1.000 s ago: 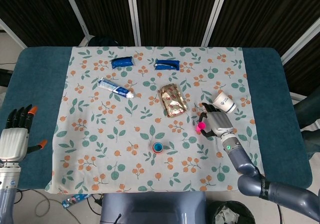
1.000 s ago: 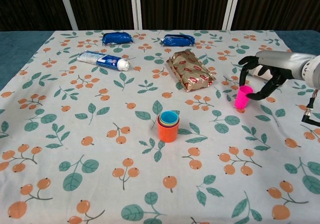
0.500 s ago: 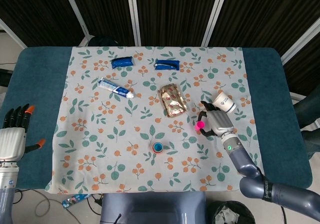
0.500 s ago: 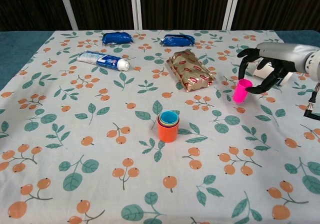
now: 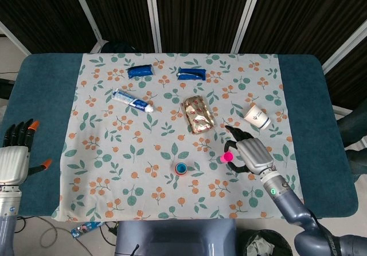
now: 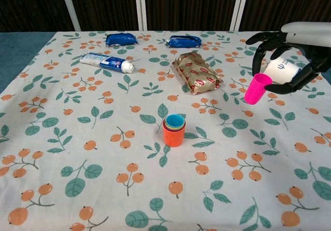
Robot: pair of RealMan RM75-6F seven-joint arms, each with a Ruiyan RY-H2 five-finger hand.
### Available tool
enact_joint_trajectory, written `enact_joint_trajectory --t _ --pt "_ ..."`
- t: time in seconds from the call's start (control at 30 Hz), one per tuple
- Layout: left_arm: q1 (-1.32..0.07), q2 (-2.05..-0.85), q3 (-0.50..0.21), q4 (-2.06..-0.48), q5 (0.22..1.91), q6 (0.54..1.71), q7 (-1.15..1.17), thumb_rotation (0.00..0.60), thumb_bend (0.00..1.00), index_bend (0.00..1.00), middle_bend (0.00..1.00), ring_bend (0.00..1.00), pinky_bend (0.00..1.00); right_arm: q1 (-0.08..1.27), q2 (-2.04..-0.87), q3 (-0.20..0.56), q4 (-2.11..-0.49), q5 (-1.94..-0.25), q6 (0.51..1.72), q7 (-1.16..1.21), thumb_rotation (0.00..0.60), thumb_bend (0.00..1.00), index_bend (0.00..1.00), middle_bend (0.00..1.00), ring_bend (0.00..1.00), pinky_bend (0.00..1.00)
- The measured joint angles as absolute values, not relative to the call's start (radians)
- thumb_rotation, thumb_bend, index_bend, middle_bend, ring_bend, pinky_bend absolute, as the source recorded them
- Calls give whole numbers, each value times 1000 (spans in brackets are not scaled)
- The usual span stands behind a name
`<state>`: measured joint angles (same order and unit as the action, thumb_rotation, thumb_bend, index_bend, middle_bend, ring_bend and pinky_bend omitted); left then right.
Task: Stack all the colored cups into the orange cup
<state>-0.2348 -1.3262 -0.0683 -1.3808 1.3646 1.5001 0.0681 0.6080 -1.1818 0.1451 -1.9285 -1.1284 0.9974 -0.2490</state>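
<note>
My right hand [image 6: 289, 47] pinched the pink cup [image 6: 257, 88] at right of frame, lifted off the desk [image 5: 51, 113], well apart from the orange cup [image 6: 174, 132] at centre. Such a thin fingertip hold could have let it slip or tilt. My left hand [image 5: 17, 153], fingers spread, was partly cut off at the lower left.

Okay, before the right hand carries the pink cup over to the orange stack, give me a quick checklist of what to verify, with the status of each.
1. Pink cup gripped by the right hand: ok, pinched at the rim and lifted off the cloth.
2. Pink cup's mouth faces up: ok, only slightly tilted.
3. Orange cup upright, mouth open: ok, the blue cup and others are nested inside.
4. Path to the stack: ok, only bare tablecloth between them; the snack packet lies further back.
5. White paper cup out of the way: ok, it lies behind the hand.
6. Left hand away from the stack: ok, over the table's left end, open.
</note>
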Motion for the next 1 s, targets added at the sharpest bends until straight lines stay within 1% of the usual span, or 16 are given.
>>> enact_joint_trajectory --t 0.17,0.37,0.6,1.0 --pt "-230 -1324 -74 -1387 1367 1495 74 600 76 53 28 0 9 585 -1171 121 -1985 -1205 1020 -220 600 440 532 42 113 188" --pt "-225 -1321 -84 -1389 1363 1490 80 600 77 53 23 0 9 600 -1211 128 -1991 -1208 1018 -229 600 440 532 42 113 188" --pt "-222 -1318 -96 -1392 1351 1477 89 600 77 53 22 0 9 636 -1272 147 -1986 -1170 1011 -287 600 441 532 42 113 188" --pt "-217 -1315 -108 -1389 1352 1470 87 600 76 53 22 0 9 699 -1394 170 -1921 -1057 1018 -406 600 444 533 42 113 188"
